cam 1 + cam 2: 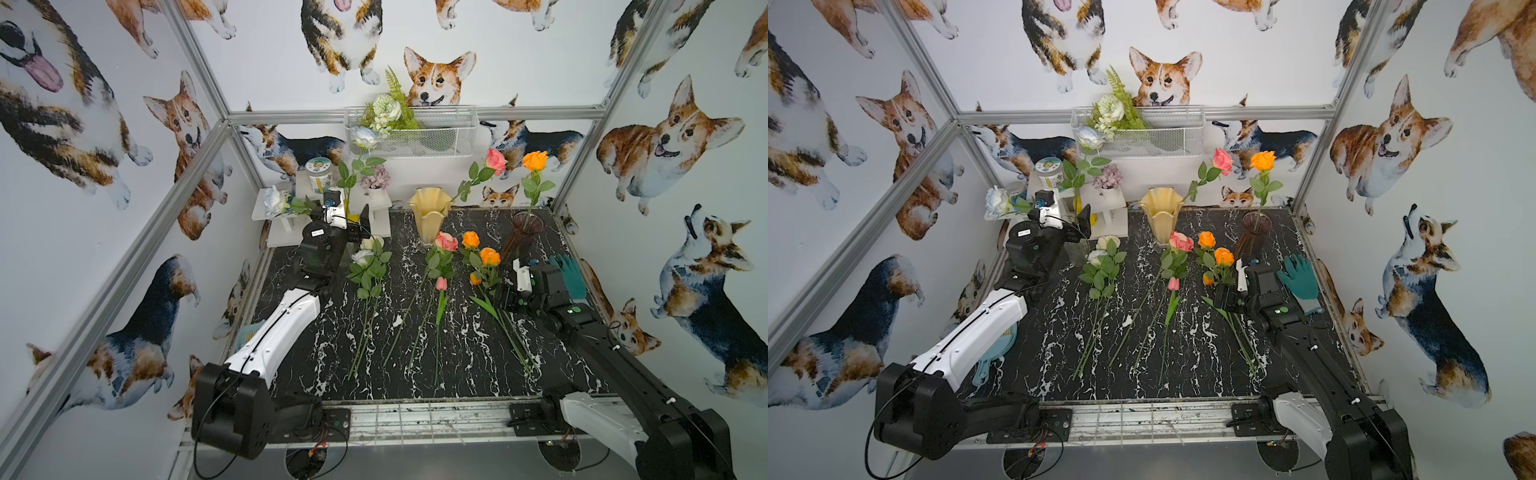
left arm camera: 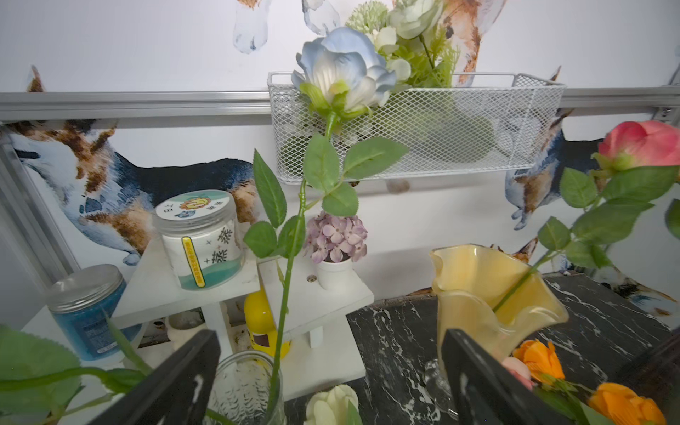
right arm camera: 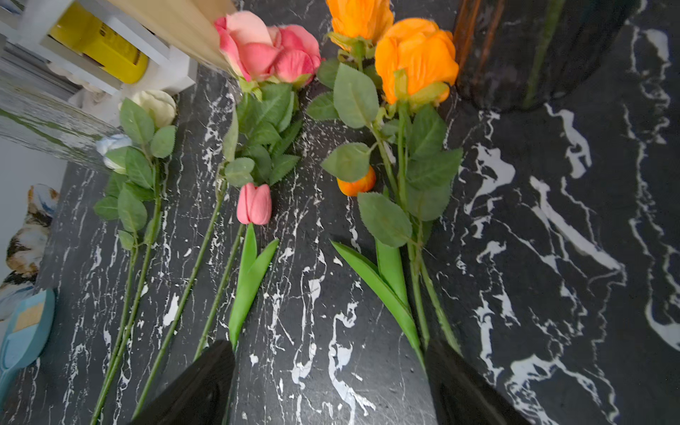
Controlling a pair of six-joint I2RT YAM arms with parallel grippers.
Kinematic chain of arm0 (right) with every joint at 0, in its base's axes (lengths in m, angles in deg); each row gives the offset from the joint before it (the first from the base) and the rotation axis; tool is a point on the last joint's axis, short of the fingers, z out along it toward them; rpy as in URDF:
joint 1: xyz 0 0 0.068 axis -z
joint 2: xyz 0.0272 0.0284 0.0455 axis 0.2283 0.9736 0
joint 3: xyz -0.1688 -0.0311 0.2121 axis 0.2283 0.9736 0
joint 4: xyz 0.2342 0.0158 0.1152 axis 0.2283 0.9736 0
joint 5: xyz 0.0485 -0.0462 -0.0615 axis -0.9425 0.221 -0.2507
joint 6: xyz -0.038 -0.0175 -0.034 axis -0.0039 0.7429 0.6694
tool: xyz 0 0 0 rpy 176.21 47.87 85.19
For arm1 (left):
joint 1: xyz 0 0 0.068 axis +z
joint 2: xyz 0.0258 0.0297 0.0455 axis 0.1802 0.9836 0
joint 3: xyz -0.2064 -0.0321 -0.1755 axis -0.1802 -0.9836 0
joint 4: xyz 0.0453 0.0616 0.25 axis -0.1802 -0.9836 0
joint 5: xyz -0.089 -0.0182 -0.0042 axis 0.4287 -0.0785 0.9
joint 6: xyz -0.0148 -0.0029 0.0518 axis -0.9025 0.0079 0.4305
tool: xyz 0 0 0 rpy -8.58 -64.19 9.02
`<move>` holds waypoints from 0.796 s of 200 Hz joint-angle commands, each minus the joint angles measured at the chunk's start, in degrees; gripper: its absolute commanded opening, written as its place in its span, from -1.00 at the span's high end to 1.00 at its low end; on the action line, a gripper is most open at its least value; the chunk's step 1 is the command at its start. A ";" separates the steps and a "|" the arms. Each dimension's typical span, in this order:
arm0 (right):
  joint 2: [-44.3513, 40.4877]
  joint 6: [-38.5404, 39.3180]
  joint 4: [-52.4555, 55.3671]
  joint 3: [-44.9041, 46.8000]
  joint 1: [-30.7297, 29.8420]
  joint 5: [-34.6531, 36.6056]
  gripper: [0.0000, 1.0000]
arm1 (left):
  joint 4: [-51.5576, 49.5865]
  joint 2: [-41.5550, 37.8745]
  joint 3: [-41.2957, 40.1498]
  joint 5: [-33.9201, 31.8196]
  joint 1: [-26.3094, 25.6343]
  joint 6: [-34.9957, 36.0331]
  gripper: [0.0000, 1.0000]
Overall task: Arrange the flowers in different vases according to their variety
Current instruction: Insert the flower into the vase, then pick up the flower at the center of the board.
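Note:
The clear vase (image 2: 243, 386) holds a blue-white rose (image 1: 365, 137); a second white rose (image 1: 276, 201) leans left from it. My left gripper (image 1: 345, 220) (image 2: 329, 335) stands open just above that vase, holding nothing. A pink rose (image 1: 496, 161) stands in the cream-yellow vase (image 1: 430, 216), an orange rose (image 1: 535, 161) in the dark vase (image 1: 523, 237). Flat on the table lie two white roses (image 1: 365, 249), two pink roses (image 3: 268, 48), a pink tulip (image 3: 254, 204), two orange roses (image 3: 415, 55) and an orange tulip (image 3: 355, 184). My right gripper (image 1: 500, 297) (image 3: 331, 368) is open, low beside the orange stems.
A white stepped shelf (image 1: 282, 237) at the back left carries jars (image 1: 319, 174), a small purple potted plant (image 1: 376, 180) and a yellow bottle (image 2: 261, 323). A wire basket (image 1: 440, 133) with a fern bouquet hangs on the back rail. A green glove (image 1: 569, 276) lies at the right edge.

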 commanded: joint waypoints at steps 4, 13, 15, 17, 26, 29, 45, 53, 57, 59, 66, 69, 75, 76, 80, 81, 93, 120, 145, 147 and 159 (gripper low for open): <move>0.53 0.07 3.86 -0.12 -0.06 -0.09 -0.66 | -4.81 -2.57 -1.86 1.46 -1.68 -2.80 -1.00; 1.43 -0.64 4.81 -0.23 -0.07 0.03 -0.64 | -5.99 -3.39 -2.65 1.46 -2.53 -3.23 -1.00; 1.53 -0.73 5.00 -0.23 -0.04 0.03 -0.64 | -6.23 -3.56 -2.84 1.46 -2.67 -3.33 -1.00; 1.77 -0.88 5.13 -0.23 -0.03 0.07 -0.63 | -6.38 -3.74 -3.01 1.46 -2.88 -3.46 -1.00; 2.79 -1.52 5.85 0.00 0.00 0.07 -0.61 | -7.18 -4.53 -3.93 1.55 -3.64 -3.92 -1.00; 2.95 -1.90 6.00 0.14 0.00 0.16 -0.60 | -7.39 -4.79 -4.28 1.54 -3.89 -4.06 -1.00; 3.64 -3.49 6.30 0.49 0.00 0.72 -0.57 | -7.84 -6.07 -6.15 1.53 -4.90 -4.61 -1.00; 3.96 -4.19 6.49 0.62 -0.05 1.11 -0.57 | -8.02 -6.57 -6.96 1.35 -5.19 -4.92 -1.00; 4.14 -4.55 6.58 0.72 -0.08 1.31 -0.57 | -8.11 -6.77 -7.31 1.45 -5.38 -4.99 -1.00; 4.27 -4.71 6.58 0.73 -0.06 1.34 -0.56 | -8.19 -6.85 -7.47 1.46 -5.45 -5.04 -1.00; 4.66 -4.95 6.67 0.83 -0.08 1.07 -0.54 | -8.38 -7.15 -7.96 1.40 -5.65 -5.10 -1.00; 4.90 -4.97 6.67 0.89 -0.02 0.70 -0.54 | -8.39 -7.30 -8.19 1.38 -5.65 -5.18 -1.00; 5.14 -5.05 6.72 0.91 -0.03 -0.11 -0.53 | -8.35 -7.52 -8.68 1.29 -5.71 -5.31 -1.00; 5.20 -5.10 6.74 1.00 -0.01 -0.22 -0.53 | -8.33 -7.56 -8.79 1.29 -5.72 -5.32 -1.00; 5.25 -5.23 6.76 1.04 -0.08 -0.71 -0.52 | -8.31 -7.74 -9.09 1.29 -5.74 -5.36 -1.00; 5.30 -5.28 6.72 1.11 -0.09 -0.82 -0.52 | -8.31 -7.76 -9.17 1.29 -5.74 -5.39 -1.00; 5.07 -5.54 6.33 1.65 -0.48 -1.81 -0.51 | -8.32 -8.08 -9.81 1.24 -5.75 -5.32 -1.00; 5.97 -5.19 6.58 0.75 -3.17 0.31 -0.50 | -8.05 -8.48 -10.98 1.42 -5.74 -5.24 -1.00; 10.33 -3.26 8.61 -1.82 -6.42 3.63 -0.53 | -7.88 -8.65 -11.83 1.64 -5.74 -5.12 -1.00; 10.65 -3.12 8.78 -1.93 -6.53 3.81 -0.53 | -7.87 -8.66 -11.85 1.59 -5.74 -5.12 -1.00; 12.32 -2.38 9.58 -2.58 -6.99 4.95 -0.54 | -7.95 -8.83 -12.30 1.54 -5.74 -5.06 -1.00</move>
